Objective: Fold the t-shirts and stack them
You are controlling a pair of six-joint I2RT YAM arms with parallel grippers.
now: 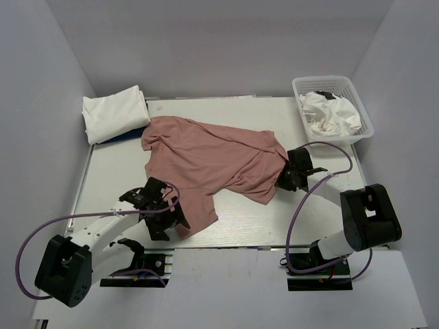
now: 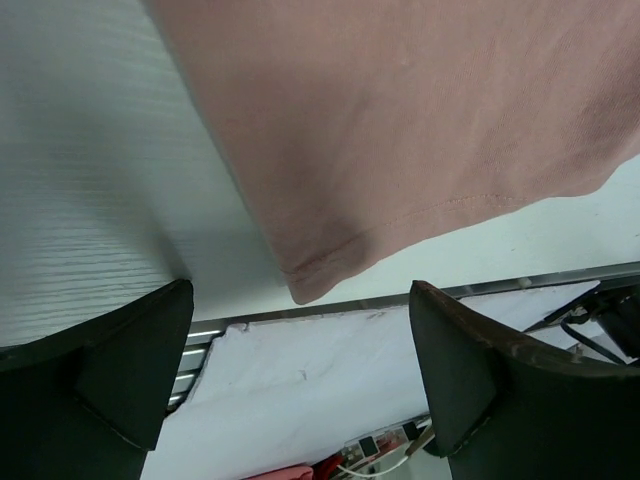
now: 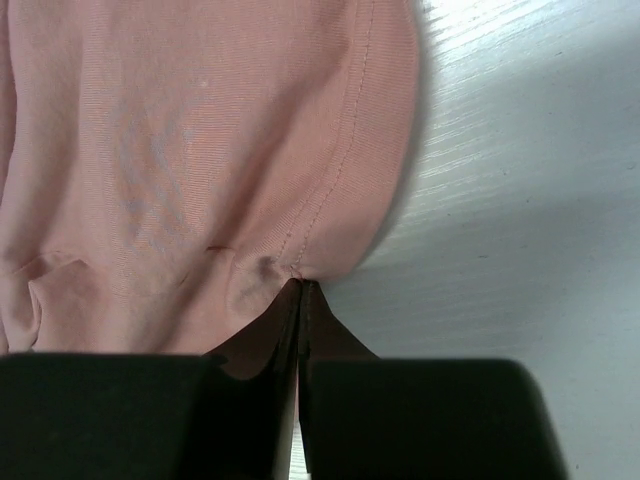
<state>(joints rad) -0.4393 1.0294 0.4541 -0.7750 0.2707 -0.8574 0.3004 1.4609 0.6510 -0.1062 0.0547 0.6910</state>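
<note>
Right gripper, in the top view, sits at the right edge of the pink tee, which lies spread but rumpled across the middle of the table. Left gripper is at the tee's near left corner. A folded white tee rests at the far left corner on top of a blue tee, of which only a sliver shows; this pair reads as the stack begun. At far right the basket holds crumpled tees, not yet taken out. In the left wrist view, the left gripper stands with its jaws wide apart and nothing between them, and the hemmed corner of the pink tee lies just beyond, on the table. In the right wrist view, the right gripper has its jaws pressed together, pinching the stitched hem of the pink tee so that the cloth puckers at the tips, with bare table to the right. Judged progress: two tees appear folded and stacked, the pink one is gripped on one side only with no fold made, and the basket's contents remain.
</note>
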